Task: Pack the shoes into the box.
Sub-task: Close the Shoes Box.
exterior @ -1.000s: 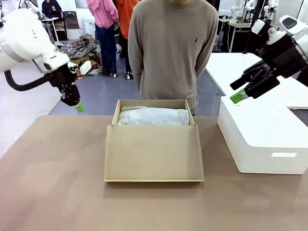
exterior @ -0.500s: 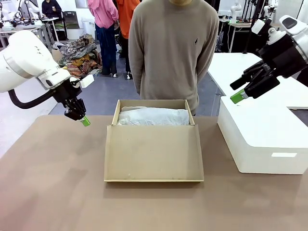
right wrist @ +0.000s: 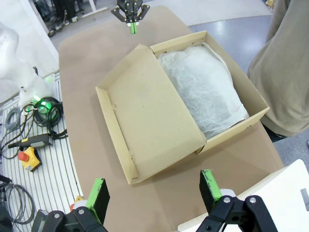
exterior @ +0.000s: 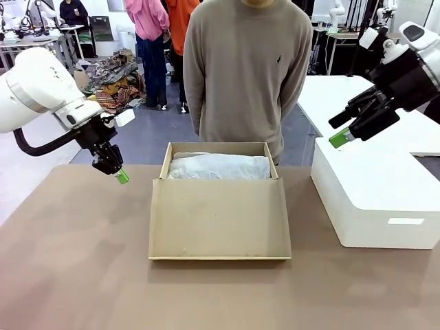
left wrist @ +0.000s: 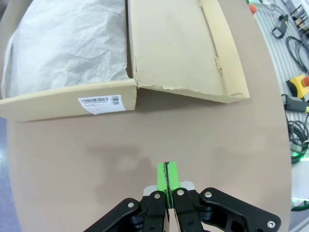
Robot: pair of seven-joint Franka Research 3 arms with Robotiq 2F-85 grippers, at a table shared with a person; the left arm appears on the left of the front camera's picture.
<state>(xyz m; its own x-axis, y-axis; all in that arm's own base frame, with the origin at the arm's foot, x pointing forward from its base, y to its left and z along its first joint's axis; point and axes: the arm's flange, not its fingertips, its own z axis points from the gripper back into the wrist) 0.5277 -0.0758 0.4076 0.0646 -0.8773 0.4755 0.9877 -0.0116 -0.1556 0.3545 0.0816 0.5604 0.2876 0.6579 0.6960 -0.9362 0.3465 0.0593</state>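
box (exterior: 218, 220) open at tabletop's (exterior: 75, 261) far edge, tissue paper (exterior: 220, 166) inside | left jaws clenched, empty | right jaws released, near white box (exterior: 375, 199)

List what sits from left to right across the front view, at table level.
left gripper, fingers shut → cardboard shoebox, lid folded open toward the robot → white box

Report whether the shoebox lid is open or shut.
Open: the lid of the shoebox lies folded out on the table, baring white tissue paper.
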